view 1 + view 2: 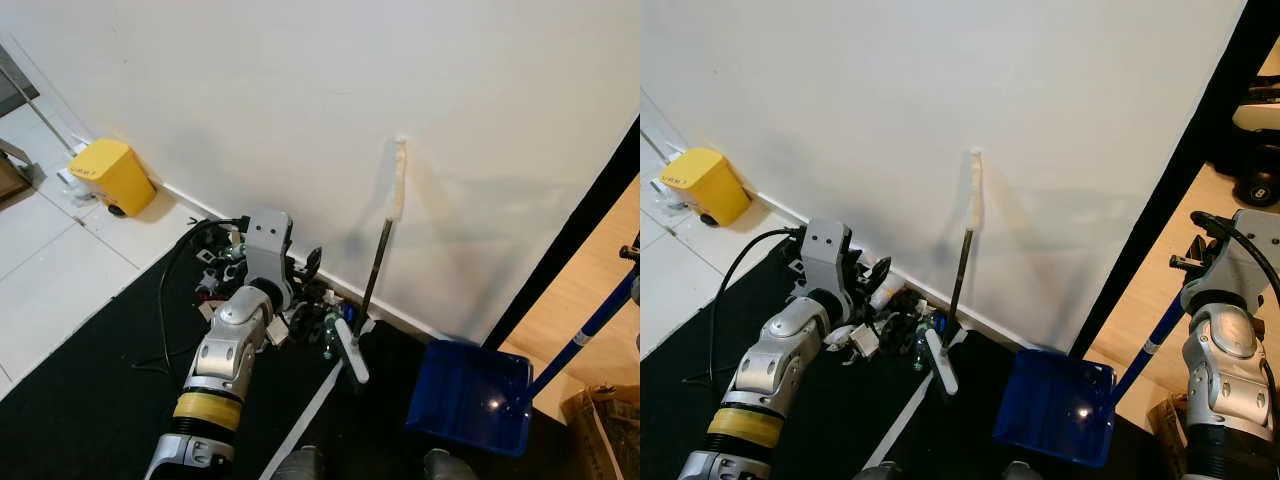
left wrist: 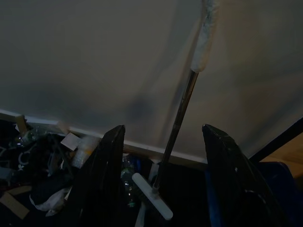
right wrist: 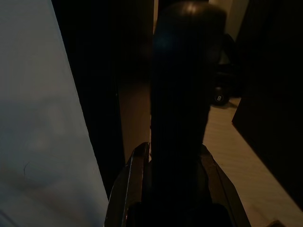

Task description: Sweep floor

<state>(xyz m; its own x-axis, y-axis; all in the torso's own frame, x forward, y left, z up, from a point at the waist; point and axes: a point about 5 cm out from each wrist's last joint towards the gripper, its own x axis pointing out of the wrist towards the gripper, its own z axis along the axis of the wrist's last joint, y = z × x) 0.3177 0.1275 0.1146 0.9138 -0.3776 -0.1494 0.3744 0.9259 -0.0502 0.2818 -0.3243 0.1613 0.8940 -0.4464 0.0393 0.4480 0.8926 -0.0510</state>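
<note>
Leaning upright against white wall [image 1: 300, 90]: slim dark-metal broom [image 1: 375, 270], white-wrapped handle top, white head on black floor [image 1: 80, 400] beside litter pile [image 1: 885, 325]. Left end effector [image 2: 161, 189] spread wide, aimed at broom. Right end effector [image 3: 177, 184] pinching blue dustpan's [image 1: 1055, 405] handle.

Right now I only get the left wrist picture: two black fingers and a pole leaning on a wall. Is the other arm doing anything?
Observer: Yes. The right gripper is shut on the long blue handle of a blue dustpan, which sits on the dark floor to the right of the broom.
Operator: Is there a bin anywhere?
Observer: A yellow bin stands by the wall on the white tiles, far to the robot's left.
Operator: How does the left arm sit relative to the rubbish?
Observer: The left gripper hangs open over the litter pile, left of the broom and not touching it.
</note>
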